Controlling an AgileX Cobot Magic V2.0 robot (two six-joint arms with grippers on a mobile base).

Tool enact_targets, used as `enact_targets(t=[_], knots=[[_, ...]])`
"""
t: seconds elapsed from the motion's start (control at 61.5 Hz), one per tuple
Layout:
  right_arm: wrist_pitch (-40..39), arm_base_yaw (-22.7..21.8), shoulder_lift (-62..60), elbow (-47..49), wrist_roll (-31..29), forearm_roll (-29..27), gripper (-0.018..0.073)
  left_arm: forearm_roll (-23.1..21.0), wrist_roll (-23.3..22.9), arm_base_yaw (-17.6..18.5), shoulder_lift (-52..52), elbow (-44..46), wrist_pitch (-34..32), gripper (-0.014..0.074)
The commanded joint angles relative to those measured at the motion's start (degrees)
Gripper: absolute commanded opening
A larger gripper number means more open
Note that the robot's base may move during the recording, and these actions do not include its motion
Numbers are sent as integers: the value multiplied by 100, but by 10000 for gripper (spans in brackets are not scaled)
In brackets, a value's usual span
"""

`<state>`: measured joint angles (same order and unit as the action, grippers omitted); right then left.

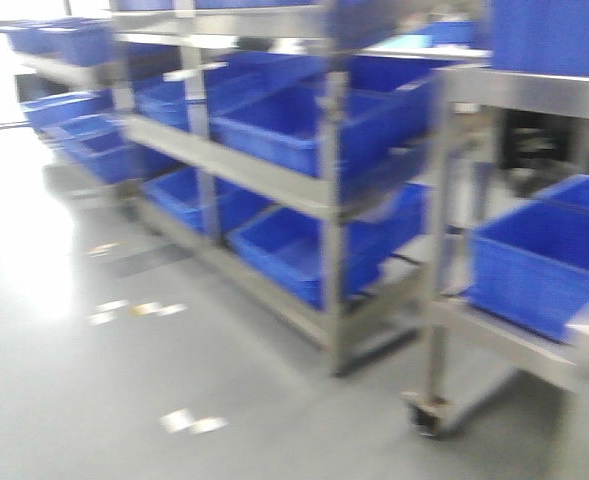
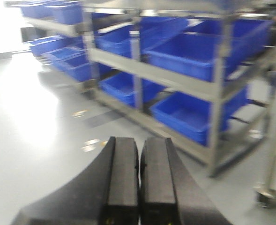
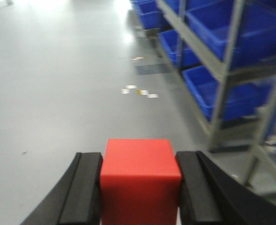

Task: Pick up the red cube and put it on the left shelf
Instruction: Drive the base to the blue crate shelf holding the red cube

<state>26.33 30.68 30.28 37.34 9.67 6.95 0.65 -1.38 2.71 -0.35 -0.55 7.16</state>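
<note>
The left shelf runs from the middle of the front view back toward the far left, with crates side by side in each tier, one row above another. Just right of it and nearer stands a second rack on a caster, with a crate on its lower level. Floor lies left of both, with tape marks on it before the shelf. The cube sits between the fingers of the right gripper, touching both, with the shelf to its right. The left gripper, fingers together, faces the shelf.
</note>
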Motion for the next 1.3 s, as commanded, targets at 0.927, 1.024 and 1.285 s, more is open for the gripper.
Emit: enact_targets(t=[0.927, 1.024, 1.285], knots=[[-432, 0, 18, 151, -54, 72, 210, -29, -5, -16, -94, -132, -494, 101], [-432, 0, 18, 151, -54, 72, 210, -29, -5, -16, -94, -132, -494, 101], [-432, 0, 18, 151, -54, 72, 210, -29, -5, -16, -94, -132, -494, 101]])
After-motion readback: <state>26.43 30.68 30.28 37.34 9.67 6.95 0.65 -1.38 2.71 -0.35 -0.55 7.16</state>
